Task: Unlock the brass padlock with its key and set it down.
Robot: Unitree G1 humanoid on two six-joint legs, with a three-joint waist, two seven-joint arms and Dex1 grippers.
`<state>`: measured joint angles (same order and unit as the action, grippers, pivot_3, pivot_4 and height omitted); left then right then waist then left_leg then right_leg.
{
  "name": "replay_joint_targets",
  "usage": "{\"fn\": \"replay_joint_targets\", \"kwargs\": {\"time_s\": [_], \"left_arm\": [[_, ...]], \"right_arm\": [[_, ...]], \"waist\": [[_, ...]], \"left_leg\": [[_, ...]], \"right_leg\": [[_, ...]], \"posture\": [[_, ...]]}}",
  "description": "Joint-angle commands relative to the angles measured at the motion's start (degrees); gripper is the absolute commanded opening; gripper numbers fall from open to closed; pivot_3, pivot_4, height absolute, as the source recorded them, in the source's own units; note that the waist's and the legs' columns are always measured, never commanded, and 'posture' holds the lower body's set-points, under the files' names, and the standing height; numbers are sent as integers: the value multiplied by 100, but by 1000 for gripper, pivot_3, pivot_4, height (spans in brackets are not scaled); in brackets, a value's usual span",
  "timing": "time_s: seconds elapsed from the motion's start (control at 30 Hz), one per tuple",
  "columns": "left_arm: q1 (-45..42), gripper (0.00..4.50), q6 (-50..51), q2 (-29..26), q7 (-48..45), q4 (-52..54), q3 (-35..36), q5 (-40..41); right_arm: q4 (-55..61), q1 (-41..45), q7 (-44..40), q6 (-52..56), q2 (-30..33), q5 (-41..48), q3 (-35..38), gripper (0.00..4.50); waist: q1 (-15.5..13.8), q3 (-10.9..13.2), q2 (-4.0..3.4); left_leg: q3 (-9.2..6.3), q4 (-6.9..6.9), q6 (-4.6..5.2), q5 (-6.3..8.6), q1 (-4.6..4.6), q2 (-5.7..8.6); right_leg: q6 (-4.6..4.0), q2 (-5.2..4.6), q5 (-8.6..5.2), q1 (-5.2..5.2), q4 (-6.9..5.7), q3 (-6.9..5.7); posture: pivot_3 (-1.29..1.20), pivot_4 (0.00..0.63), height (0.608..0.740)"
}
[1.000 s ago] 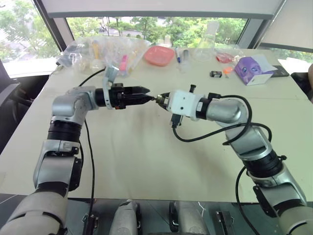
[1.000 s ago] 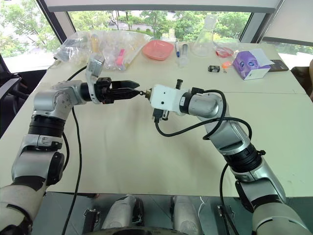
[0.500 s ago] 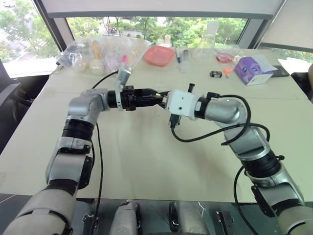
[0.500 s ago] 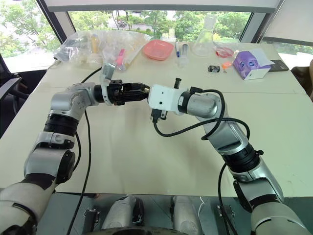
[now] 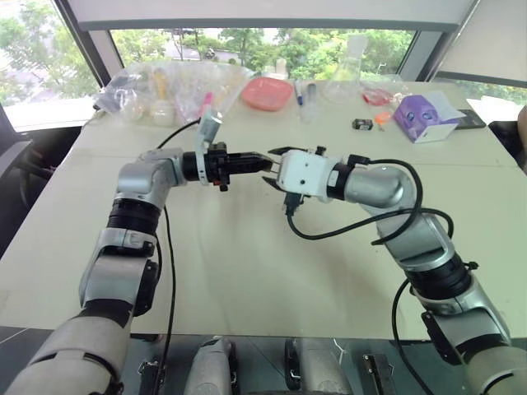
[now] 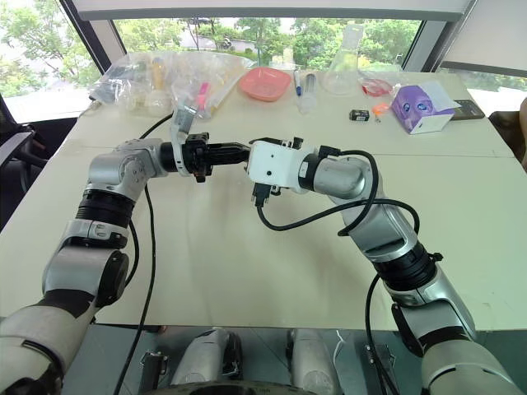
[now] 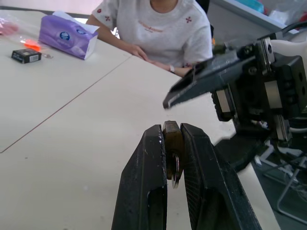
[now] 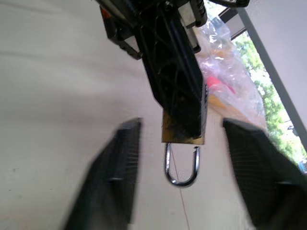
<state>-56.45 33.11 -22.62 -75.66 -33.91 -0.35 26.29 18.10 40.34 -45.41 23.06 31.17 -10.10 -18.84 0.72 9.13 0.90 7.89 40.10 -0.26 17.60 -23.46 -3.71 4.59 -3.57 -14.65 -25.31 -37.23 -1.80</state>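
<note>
The brass padlock [image 7: 171,138] is pinched by its body between the tips of my left gripper [image 7: 171,132], which is shut on it and points level toward my right hand. Its silvery shackle [image 8: 181,166] hangs out as a U, with one end looking free of the body. My right gripper [image 5: 273,168] faces the left gripper [image 5: 263,162] tip to tip above the table. It is open, one finger [image 8: 115,177] on each side of the padlock [image 8: 182,132] and touching nothing. The key's silvery head sticks out of the padlock between my left gripper's fingers.
Along the table's far edge lie clear plastic bags [image 5: 165,86], a pink bowl [image 5: 268,92], a glass flask [image 5: 346,78], a small black box [image 5: 363,124] and a purple tissue box [image 5: 420,115]. A person in a white shirt [image 7: 163,24] sits at the table.
My left gripper came in from the left and shut on the padlock. My right gripper, shut on it before, has opened and let go.
</note>
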Motion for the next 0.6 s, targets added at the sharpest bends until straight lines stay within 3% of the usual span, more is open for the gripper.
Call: {"fn": "replay_joint_targets", "kwargs": {"time_s": [0.03,0.23,0.6], "left_arm": [[39,108,149,-90,119,442,265,224],[149,108,396,-93,265,768,367,363],[-2,108,804,-42,359,1058,576,804]], "right_arm": [[386,-112,186,309,50,5,411,4454],[1041,15,834,2039,-999,1000,1493,4454],[891,-102,1282,2149,-901,1040,1333,4454]], "waist": [[-7,0,0],[4,0,0],[7,0,0]], "left_leg": [[0,0,0,0,0,0],[-8,0,-5,-3,0,-3],[-5,-1,-4,-2,0,0]], "right_leg": [[0,0,0,0,0,0],[0,3,0,-1,-6,-1],[0,1,0,0,-4,-1]], "posture": [[0,150,733],[0,150,733],[0,150,733]]}}
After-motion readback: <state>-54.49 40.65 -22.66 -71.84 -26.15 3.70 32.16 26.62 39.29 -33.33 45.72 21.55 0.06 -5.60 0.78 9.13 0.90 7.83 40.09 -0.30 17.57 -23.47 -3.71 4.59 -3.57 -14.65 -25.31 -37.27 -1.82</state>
